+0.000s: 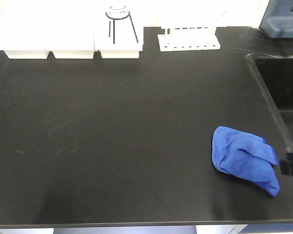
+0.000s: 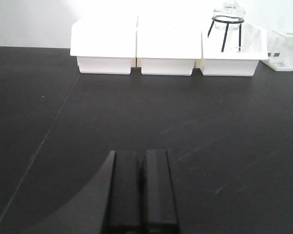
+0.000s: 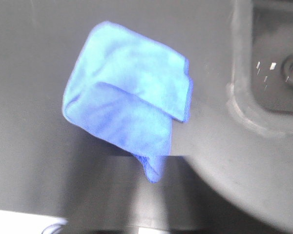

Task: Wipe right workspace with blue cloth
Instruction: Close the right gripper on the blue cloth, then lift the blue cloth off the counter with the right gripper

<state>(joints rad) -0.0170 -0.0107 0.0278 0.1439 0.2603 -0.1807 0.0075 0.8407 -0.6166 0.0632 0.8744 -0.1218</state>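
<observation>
Folds and wrinkles mark the blue cloth (image 1: 244, 158), which lies bunched on the black desk (image 1: 112, 136) toward its front right part. It sits on the desk surface just left of the sink basin (image 1: 283, 83), near the basin's front corner and not inside it. From the right wrist view we see the cloth doubled over itself, with one narrow corner trailing toward the camera, soft and blurred.

At the right edge of the front view a black part of the right gripper (image 1: 291, 163) shows just beside the cloth's right end. We cannot tell whether it touches the cloth, but its jaws stand about half open, though neither view shows them clearly.

In the left wrist view the left gripper (image 2: 142, 195) is over bare desk. Its two black fingers lie side by side with only a thin seam between them, so its jaws are closed on nothing. It points toward three white bins (image 2: 166, 51) lined up along the back of the desk. A glass flask (image 2: 228, 9) sits in a black ring stand (image 2: 226, 30) on the rightmost bin. A white test-tube rack (image 1: 188, 41) stands just right of the bins.
</observation>
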